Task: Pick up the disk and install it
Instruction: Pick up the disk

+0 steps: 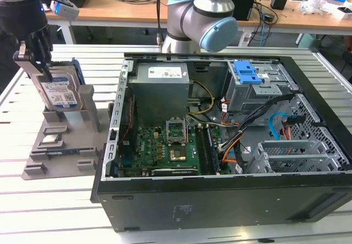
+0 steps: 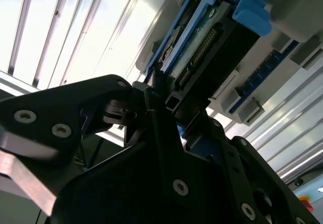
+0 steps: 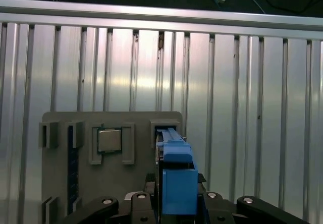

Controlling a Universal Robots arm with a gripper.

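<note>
No print could be read anywhere. The disk (image 1: 58, 92) carried a white-and-blue barcode label, the power supply (image 1: 161, 87) a white sticker and the case (image 1: 231, 200) front a small dark label, all illegible.

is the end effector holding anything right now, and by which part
Cannot be told: the end effector sits around the upper end of the disk, which stands upright in the grey holder.

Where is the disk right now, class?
At the exterior view's left, the disk stands upright in the grey holder, beside the open computer case, with the tool at its top edge.
</note>
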